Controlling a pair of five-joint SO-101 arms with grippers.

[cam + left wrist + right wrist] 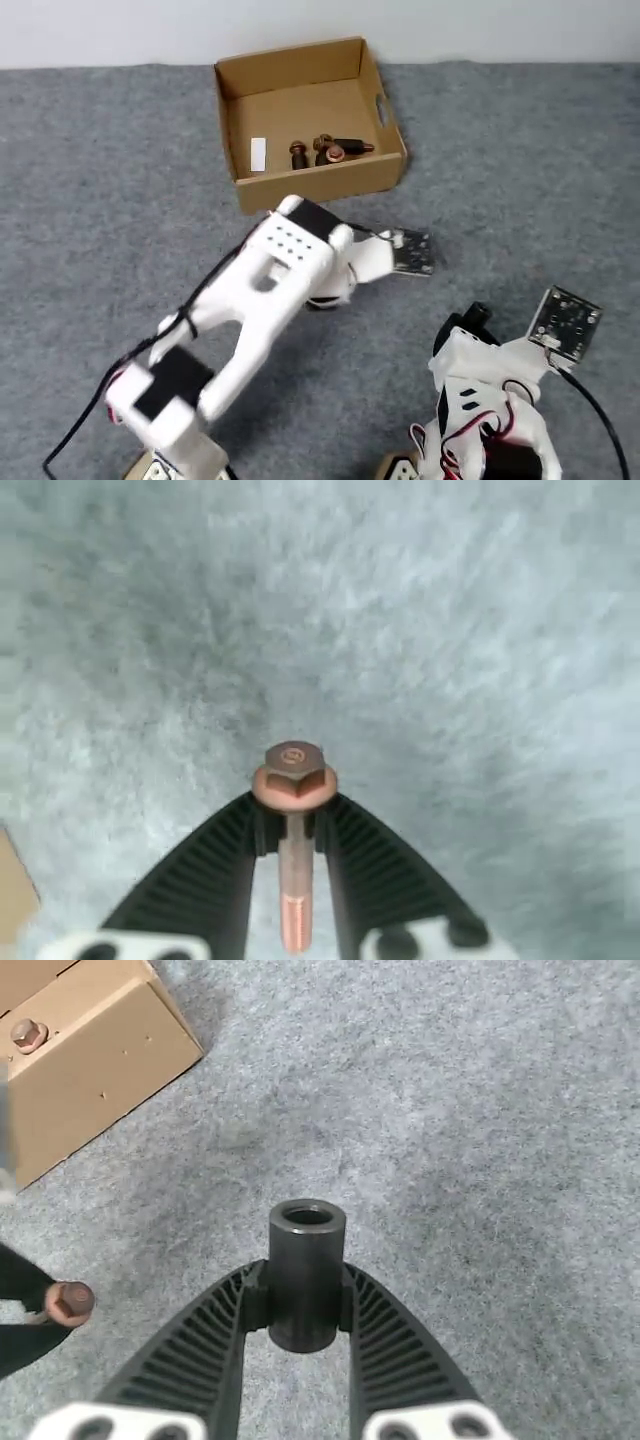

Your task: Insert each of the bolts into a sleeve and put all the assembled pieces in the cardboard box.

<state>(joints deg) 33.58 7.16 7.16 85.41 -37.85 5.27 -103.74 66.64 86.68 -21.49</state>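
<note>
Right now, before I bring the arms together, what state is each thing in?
left gripper: shut on the bolt's shank, just under the head.
bolt: held, not yet in a sleeve.
right gripper: shut on the sleeve.
sleeve: held, bore empty.
cardboard box: open-topped, on the grey carpet.
assembled pieces: lying on the box floor near its front wall.
</note>
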